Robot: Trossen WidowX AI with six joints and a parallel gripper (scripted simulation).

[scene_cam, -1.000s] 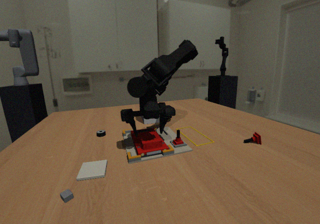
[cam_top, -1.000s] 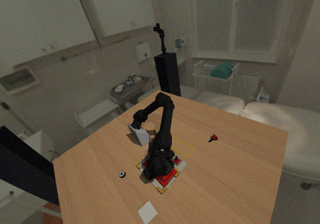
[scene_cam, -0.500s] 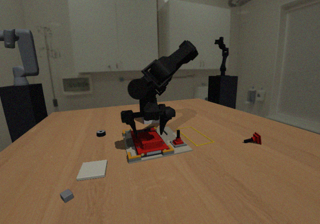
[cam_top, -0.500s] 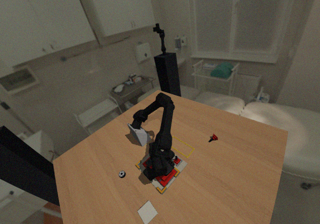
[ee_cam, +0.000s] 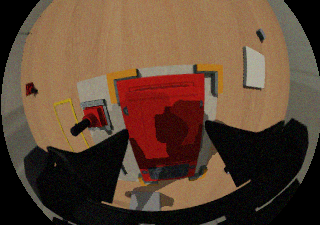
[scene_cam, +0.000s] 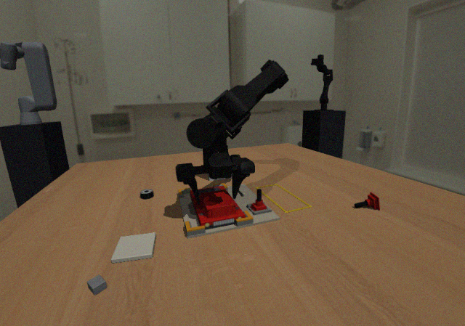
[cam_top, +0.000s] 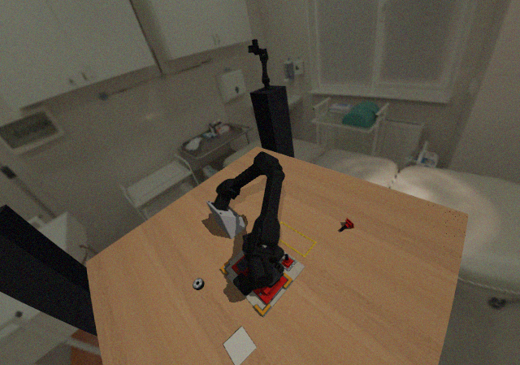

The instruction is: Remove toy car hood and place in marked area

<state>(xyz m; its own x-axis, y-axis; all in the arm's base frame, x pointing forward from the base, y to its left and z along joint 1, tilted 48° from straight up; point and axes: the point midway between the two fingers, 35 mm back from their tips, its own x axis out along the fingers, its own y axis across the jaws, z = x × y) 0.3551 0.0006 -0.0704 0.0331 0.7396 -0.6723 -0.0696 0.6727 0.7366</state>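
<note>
The hand (scene_cam: 214, 183) hangs wide open and empty, fingers either side of the red car (scene_cam: 219, 206) on the desk (scene_cam: 338, 262). Best to centre over the hood (ee_cam: 163, 121) before closing, squarely.

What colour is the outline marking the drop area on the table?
Yellow: a thin rectangular outline, clearest in the exterior view.

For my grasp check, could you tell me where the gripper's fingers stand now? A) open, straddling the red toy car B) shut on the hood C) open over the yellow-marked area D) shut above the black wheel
A: the gripper is open, one finger on each side of the red toy car, holding nothing.
</note>
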